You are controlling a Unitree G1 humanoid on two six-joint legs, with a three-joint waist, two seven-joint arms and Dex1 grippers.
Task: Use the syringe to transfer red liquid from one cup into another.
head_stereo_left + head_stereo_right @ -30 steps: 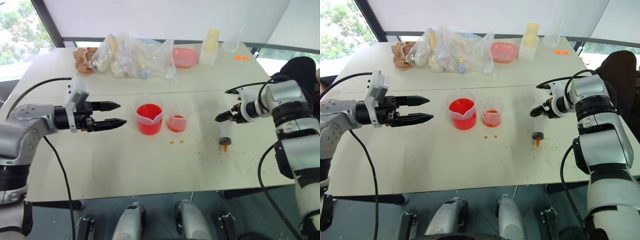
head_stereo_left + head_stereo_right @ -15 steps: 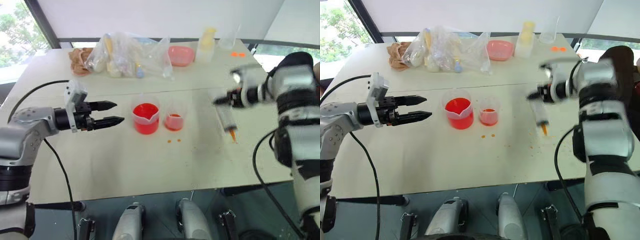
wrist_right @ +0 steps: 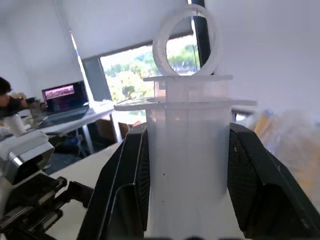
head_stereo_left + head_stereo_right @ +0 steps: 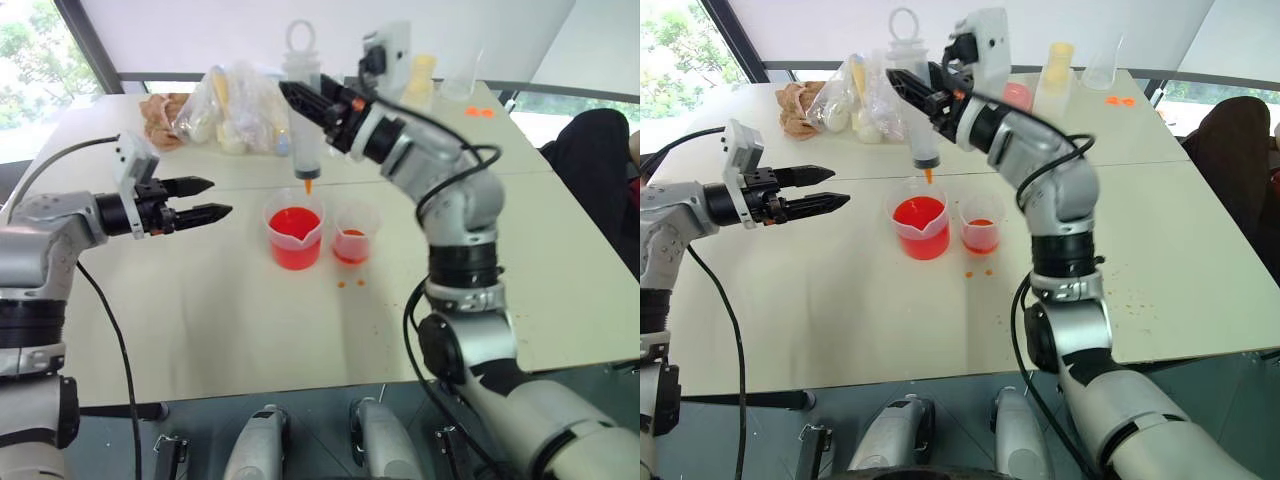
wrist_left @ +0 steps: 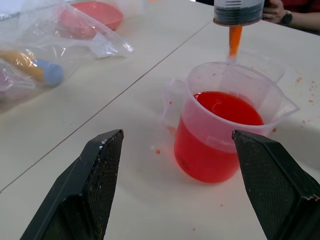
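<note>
The syringe (image 4: 303, 120) hangs upright with its ring handle on top. Its orange tip (image 5: 234, 40) points down just above the one cup, a spouted beaker (image 4: 296, 237) about half full of red liquid (image 5: 227, 107). My right gripper (image 4: 297, 97) is shut on the syringe barrel (image 3: 187, 165), one black finger on each side. Just to the right of the beaker stands another, smaller clear cup (image 4: 354, 235) with a little red liquid in it. My left gripper (image 4: 208, 198) is open and level, left of the beaker and clear of it.
Clear plastic bags (image 4: 245, 110) of small items lie at the back of the table, near a brown bundle (image 4: 160, 115). A yellow-capped bottle (image 4: 422, 75) and a clear cup (image 4: 457, 85) stand back right. Red drops (image 4: 350, 283) spot the table. A person (image 4: 590, 150) sits at the right.
My right arm swung up and left with the syringe, from low over the table's right side to above the beaker, turning it upright. My left gripper drew slightly left.
</note>
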